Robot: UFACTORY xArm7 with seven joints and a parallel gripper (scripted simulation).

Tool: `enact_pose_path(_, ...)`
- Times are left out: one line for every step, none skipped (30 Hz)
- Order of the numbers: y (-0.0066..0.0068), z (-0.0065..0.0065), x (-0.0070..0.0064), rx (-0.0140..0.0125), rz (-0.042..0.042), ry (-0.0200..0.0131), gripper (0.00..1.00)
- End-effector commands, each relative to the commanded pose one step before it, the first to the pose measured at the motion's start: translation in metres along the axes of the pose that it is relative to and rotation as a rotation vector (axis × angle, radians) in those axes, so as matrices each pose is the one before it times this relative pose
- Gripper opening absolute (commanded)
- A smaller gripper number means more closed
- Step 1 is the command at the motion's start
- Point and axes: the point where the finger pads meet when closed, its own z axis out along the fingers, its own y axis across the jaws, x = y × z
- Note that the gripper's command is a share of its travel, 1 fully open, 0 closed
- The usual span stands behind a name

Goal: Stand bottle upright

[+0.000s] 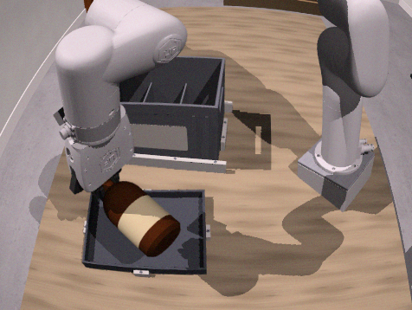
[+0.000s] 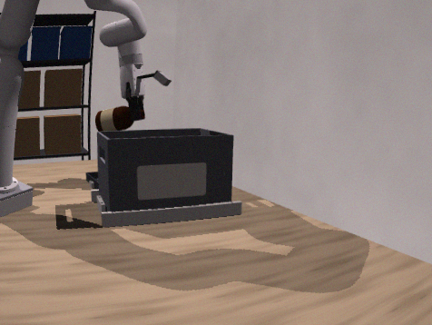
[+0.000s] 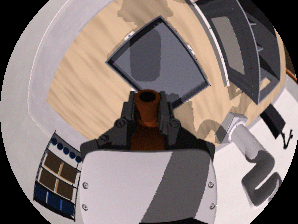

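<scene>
My gripper (image 1: 106, 185) (image 2: 137, 112) (image 3: 147, 100) is shut on the neck of the brown bottle (image 1: 140, 214) (image 2: 109, 119) (image 3: 147, 117) with the cream label. The bottle hangs in the air over the tray (image 1: 173, 269) (image 2: 91, 176) (image 3: 182, 62), clear of it. It is nearly lying, with its base slightly lower than its neck and pointing away from the fingers. In the wrist view its mouth shows between the fingertips, and its body is mostly hidden behind the gripper. The tray lies level on the table. The dark crate (image 1: 205, 130) (image 2: 122, 182) (image 3: 230, 45) stands level beside it.
Pale rails (image 1: 190, 163) (image 2: 172, 216) run along the foot of the crate, and its top in the top view shows dividers inside. The arm's base (image 1: 348, 186) (image 2: 15, 201) stands on the table. A shelf rack (image 2: 63, 108) (image 3: 57, 175) stands in the background.
</scene>
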Motion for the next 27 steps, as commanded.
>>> enact_pose_path(-0.00135, -0.00186, 0.00055, 0.00410, 0.00045, 0.00516, 0.00)
enact_pose_path(0.00004, 0.00002, -0.00003, -0.00031, -0.00001, 0.00220, 0.00)
enact_pose_path(0.00005, 0.00002, -0.00004, -0.00036, -0.00002, 0.00268, 0.00)
enact_pose_path(0.00006, 0.00002, -0.00004, -0.00041, -0.00002, 0.00317, 0.00)
enact_pose_path(0.00006, 0.00003, -0.00005, -0.00045, -0.00002, 0.00366, 0.00)
enact_pose_path(0.00007, 0.00003, -0.00005, -0.00049, -0.00002, 0.00415, 0.00)
enact_pose_path(0.00007, 0.00002, -0.00005, -0.00050, -0.00002, 0.00462, 0.00)
enact_pose_path(0.00007, 0.00002, -0.00006, -0.00051, -0.00002, 0.00507, 0.00)
enact_pose_path(0.00007, 0.00002, -0.00006, -0.00050, -0.00002, 0.00549, 0.00)
enact_pose_path(0.00007, 0.00001, -0.00006, -0.00048, -0.00001, 0.00588, 0.00)
enact_pose_path(0.00006, 0.00001, -0.00006, -0.00044, -0.00001, 0.00623, 0.00)
enact_pose_path(0.00006, 0.00000, -0.00006, -0.00039, -0.00001, 0.00654, 0.00)
enact_pose_path(0.00005, -0.00001, -0.00005, -0.00033, 0.00000, 0.00679, 0.00)
enact_pose_path(0.00004, -0.00002, -0.00005, -0.00025, 0.00001, 0.00700, 0.00)
enact_pose_path(0.00003, -0.00003, -0.00005, -0.00017, 0.00001, 0.00716, 0.00)
enact_pose_path(0.00001, -0.00004, -0.00004, -0.00008, 0.00002, 0.00725, 0.00)
enact_pose_path(0.00000, 0.00000, 0.00000, 0.00000, 0.00000, 0.00000, 0.00)
enact_pose_path(0.00000, 0.00000, 0.00000, 0.00000, 0.00000, 0.00000, 0.00)
enact_pose_path(0.00000, -0.00005, -0.00004, 0.00001, 0.00003, 0.00729, 0.00)
enact_pose_path(-0.00001, -0.00006, -0.00003, 0.00010, 0.00003, 0.00727, 0.00)
enact_pose_path(-0.00002, -0.00007, -0.00003, 0.00018, 0.00004, 0.00719, 0.00)
enact_pose_path(-0.00004, -0.00008, -0.00002, 0.00027, 0.00005, 0.00706, 0.00)
enact_pose_path(-0.00005, -0.00009, -0.00002, 0.00034, 0.00005, 0.00687, 0.00)
enact_pose_path(-0.00006, -0.00009, -0.00001, 0.00040, 0.00006, 0.00662, 0.00)
enact_pose_path(-0.00006, -0.00010, -0.00001, 0.00046, 0.00006, 0.00633, 0.00)
enact_pose_path(-0.00007, -0.00010, -0.00001, 0.00049, 0.00006, 0.00599, 0.00)
enact_pose_path(-0.00007, -0.00010, 0.00000, 0.00052, 0.00007, 0.00560, 0.00)
